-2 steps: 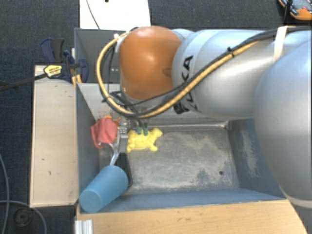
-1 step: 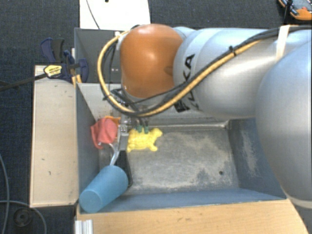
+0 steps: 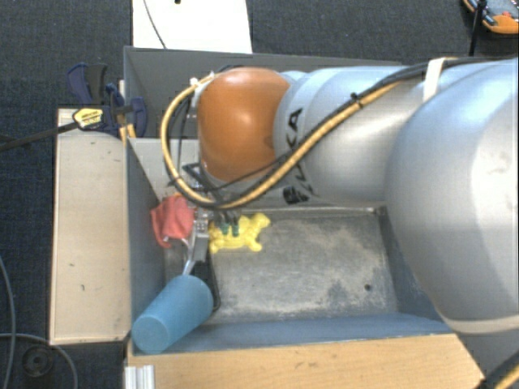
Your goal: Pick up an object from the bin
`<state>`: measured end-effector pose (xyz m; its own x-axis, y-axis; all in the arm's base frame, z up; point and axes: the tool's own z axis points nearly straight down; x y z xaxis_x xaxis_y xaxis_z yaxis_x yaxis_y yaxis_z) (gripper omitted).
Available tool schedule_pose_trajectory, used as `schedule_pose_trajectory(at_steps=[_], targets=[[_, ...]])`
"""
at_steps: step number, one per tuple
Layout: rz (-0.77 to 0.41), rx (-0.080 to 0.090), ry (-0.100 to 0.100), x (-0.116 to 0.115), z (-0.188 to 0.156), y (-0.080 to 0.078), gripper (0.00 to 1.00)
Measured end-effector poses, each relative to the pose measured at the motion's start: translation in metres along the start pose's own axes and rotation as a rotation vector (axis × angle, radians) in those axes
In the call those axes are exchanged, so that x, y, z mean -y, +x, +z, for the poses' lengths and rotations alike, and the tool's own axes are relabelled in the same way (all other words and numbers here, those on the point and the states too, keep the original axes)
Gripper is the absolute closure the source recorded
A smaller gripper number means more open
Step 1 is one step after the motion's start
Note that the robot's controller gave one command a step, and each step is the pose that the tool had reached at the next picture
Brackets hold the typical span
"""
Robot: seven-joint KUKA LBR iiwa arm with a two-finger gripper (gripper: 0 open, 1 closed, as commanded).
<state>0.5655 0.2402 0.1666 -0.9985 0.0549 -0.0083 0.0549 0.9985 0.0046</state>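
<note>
The pincer [image 3: 197, 264] hangs low in the grey metal bin [image 3: 324, 250], its tip right at the upper end of the smooth light-blue cylinder [image 3: 173, 315] (lying tilted on the bin floor). Whether the pincer is apart or together, I cannot tell. A crumpled red cloth [image 3: 170, 220] and a yellow rubbery toy [image 3: 241, 235] lie just beyond the cylinder. Nothing looks lifted, so by my reckoning the grasp and the lift both remain.

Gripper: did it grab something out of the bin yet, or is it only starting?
Not yet, it seems. Done: the gripper is low at the left end of the bin. In hand: it hangs right at the upper end of the blue cylinder, a red lump and a yellow toy close by. Left: gripping one thing and lifting it out.
</note>
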Motion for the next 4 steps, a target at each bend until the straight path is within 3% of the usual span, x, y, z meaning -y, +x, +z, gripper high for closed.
schedule_pose_trajectory(at_steps=[1, 2, 3, 4], targets=[[0.095, -0.006, 0.003, 0.009, 0.045, 0.004, 0.00], [0.091, 0.029, -0.008, 0.018, 0.059, 0.036, 0.00], [0.183, 0.038, -0.003, 0.026, 0.059, 0.043, 0.00], [0.145, 0.036, -0.002, 0.031, 0.072, 0.027, 0.00]])
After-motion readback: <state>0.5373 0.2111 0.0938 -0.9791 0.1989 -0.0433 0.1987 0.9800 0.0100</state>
